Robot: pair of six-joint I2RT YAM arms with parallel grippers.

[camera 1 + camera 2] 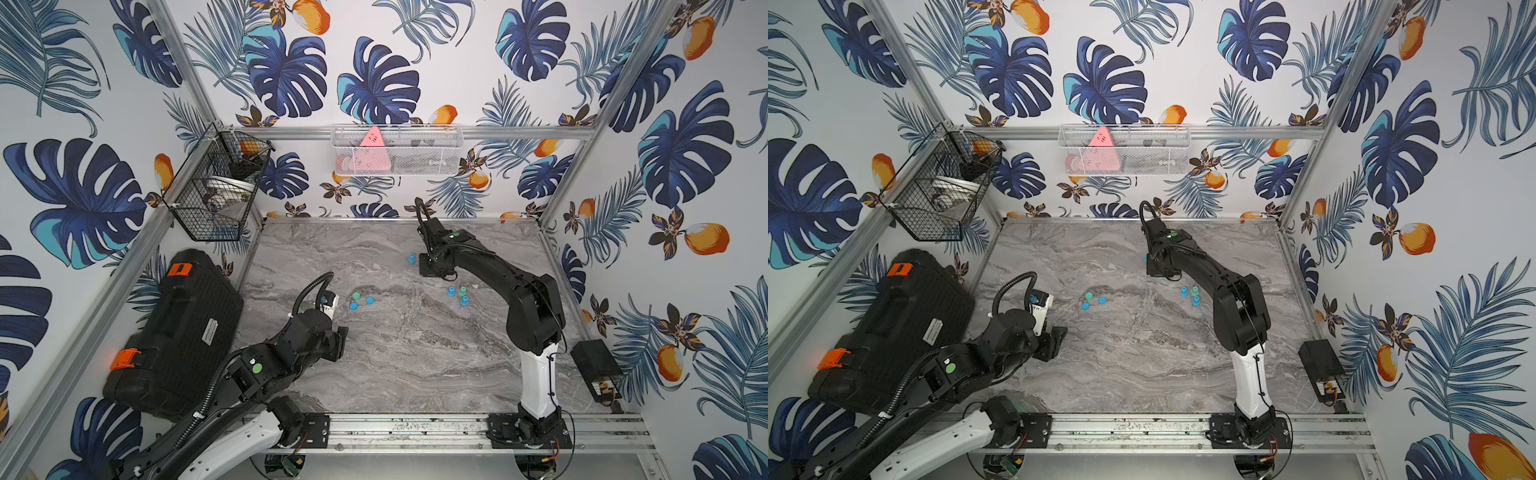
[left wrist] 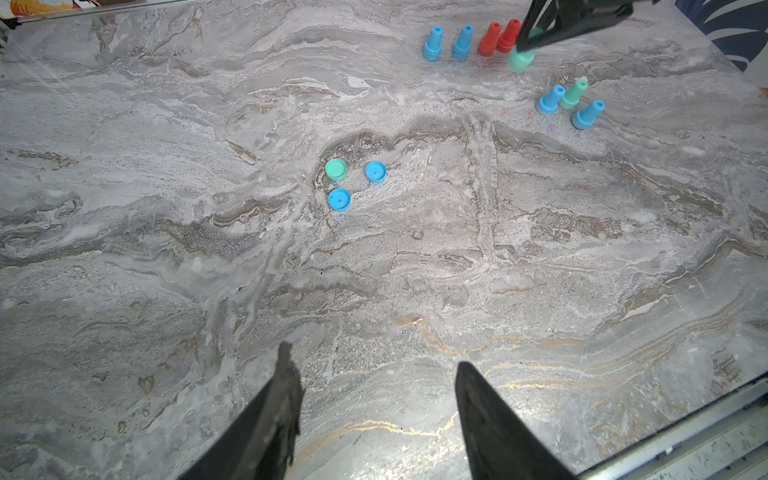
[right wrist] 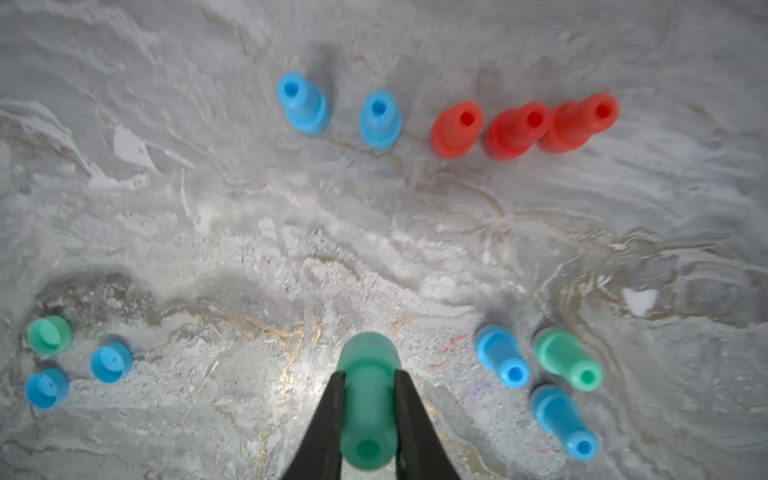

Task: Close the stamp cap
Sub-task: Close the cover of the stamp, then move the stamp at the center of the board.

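My right gripper (image 3: 370, 374) is shut on a green stamp (image 3: 368, 399), clamped by its narrow neck with the wide end towards the marble table (image 3: 249, 232). The left wrist view shows that stamp (image 2: 520, 60) well above the table, in front of the red stamps (image 2: 489, 39). A green cap (image 2: 336, 169) and two blue caps (image 2: 376, 171) lie together mid-table. My left gripper (image 2: 372, 355) is open and empty, well short of the caps. Two blue stamps (image 3: 500, 355) and a green stamp (image 3: 567, 359) stand near the held one.
Two blue stamps (image 3: 303, 102) and three red stamps (image 3: 457, 129) stand in a row further back. A black tool case (image 1: 174, 332) lies left of the table and a small black box (image 1: 596, 370) right. Wire baskets (image 1: 397, 149) hang on the walls.
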